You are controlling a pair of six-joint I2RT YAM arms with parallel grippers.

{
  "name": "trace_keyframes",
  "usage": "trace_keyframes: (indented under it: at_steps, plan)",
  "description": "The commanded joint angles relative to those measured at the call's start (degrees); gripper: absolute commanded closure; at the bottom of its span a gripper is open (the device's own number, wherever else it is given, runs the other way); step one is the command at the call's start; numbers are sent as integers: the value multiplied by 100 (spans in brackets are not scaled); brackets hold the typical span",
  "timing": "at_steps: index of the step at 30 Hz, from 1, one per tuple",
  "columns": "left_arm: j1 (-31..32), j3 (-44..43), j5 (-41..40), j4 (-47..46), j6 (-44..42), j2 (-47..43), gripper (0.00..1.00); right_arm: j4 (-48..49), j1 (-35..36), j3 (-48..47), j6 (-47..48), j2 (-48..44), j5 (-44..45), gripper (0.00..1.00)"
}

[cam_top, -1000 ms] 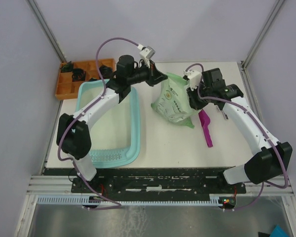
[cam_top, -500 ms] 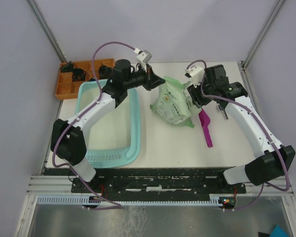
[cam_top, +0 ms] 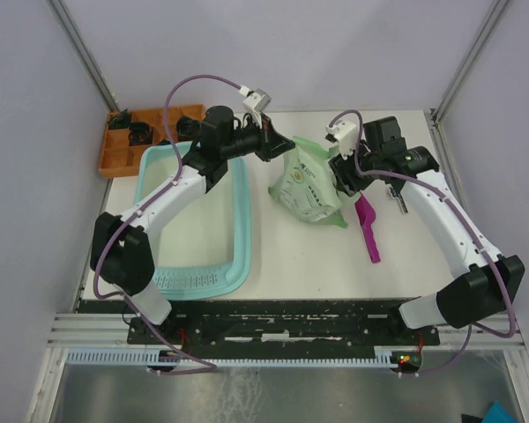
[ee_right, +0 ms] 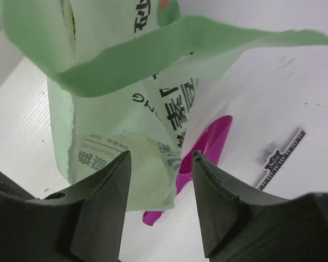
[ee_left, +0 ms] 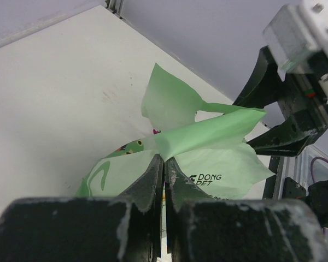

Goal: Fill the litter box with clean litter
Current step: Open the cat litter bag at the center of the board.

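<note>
Opened right pincer (ee_right: 161, 164) wide since a second ago, off bag (cam_top: 307, 183) at its 3 o'clock. Holding bag's top flap pinched in left pincer (ee_left: 164, 159). Regrip low with right, then lift and tip mouth toward litter box (cam_top: 243, 220), lying at bag's 9 o'clock on worktop.

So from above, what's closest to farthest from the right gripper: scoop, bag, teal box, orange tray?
1. bag, just left of the right gripper.
2. scoop, just toward the robot.
3. litter box, left side.
4. orange tray, far-left corner.
</note>
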State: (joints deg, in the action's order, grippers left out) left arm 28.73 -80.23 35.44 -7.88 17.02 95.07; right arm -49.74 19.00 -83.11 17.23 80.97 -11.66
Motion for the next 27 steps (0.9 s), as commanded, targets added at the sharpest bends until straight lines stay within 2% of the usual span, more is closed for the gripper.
trace_keyframes:
  at_steps: [1, 3, 4, 5, 6, 7, 13, 18, 27]
  plan:
    - [67, -133, 129, -838, 327, -563, 97, 397, 0, 192, 27, 171, -605, 44]
    - [64, -127, 112, -826, 337, -617, 97, 396, 1, 146, 18, 338, -703, 49]
    - [64, -113, 93, -829, 339, -647, 97, 421, 2, 126, 15, 407, -721, 56]
    - [60, -100, 76, -823, 333, -680, 97, 491, 1, 108, -1, 472, -649, 69]
    - [61, -93, 49, -783, 318, -727, 97, 609, 1, 103, -74, 525, -416, 86]
    - [66, -78, 10, -743, 291, -789, 97, 707, 2, 79, -179, 572, -126, 97]
    - [48, 124, -186, -578, 138, -1139, 97, 1363, -2, 103, -260, 300, 1286, 98]
    - [46, 205, -129, -553, 124, -1095, 97, 1589, -2, 119, -352, 253, 2310, 98]
    - [41, 493, -171, -742, 171, -971, 97, 1542, -7, 119, -541, 172, 2193, 98]
